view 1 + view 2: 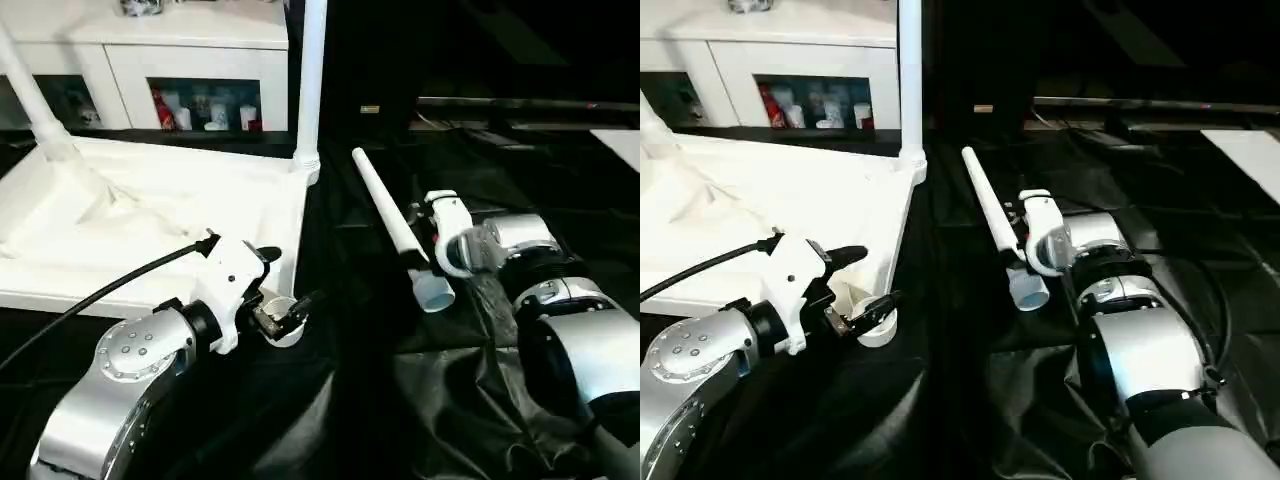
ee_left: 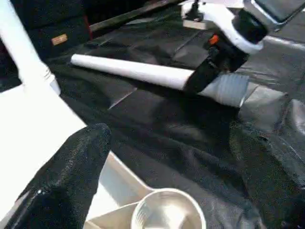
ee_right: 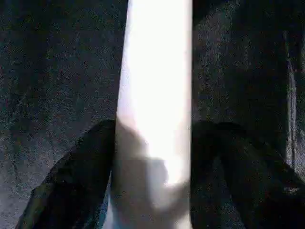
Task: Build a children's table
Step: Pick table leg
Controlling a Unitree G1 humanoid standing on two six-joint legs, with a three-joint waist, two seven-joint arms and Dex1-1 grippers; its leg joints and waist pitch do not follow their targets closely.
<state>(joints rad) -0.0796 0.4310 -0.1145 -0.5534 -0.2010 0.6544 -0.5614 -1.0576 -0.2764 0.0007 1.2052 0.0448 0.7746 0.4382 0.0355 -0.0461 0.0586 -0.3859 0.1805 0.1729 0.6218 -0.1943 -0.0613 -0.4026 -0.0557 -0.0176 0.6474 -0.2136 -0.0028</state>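
The children's table lies upside down on the left, its white underside [image 1: 150, 200] facing up. One leg [image 1: 310, 80] stands upright in the far right corner, and another leg [image 1: 35, 100] leans at the far left. My left gripper [image 1: 285, 285] is open, its fingers on either side of the round near right corner socket [image 2: 167, 212]. A loose white leg [image 1: 385, 205] lies on the black cloth to the right. My right gripper [image 3: 152, 157] straddles it close to the thick end, both black fingers against its sides.
A white cabinet [image 1: 190, 60] with glass-fronted compartments stands behind the table top. Crumpled black cloth [image 1: 400, 400] covers the work surface under the loose leg and both arms. A black cable runs from my left wrist towards the left edge.
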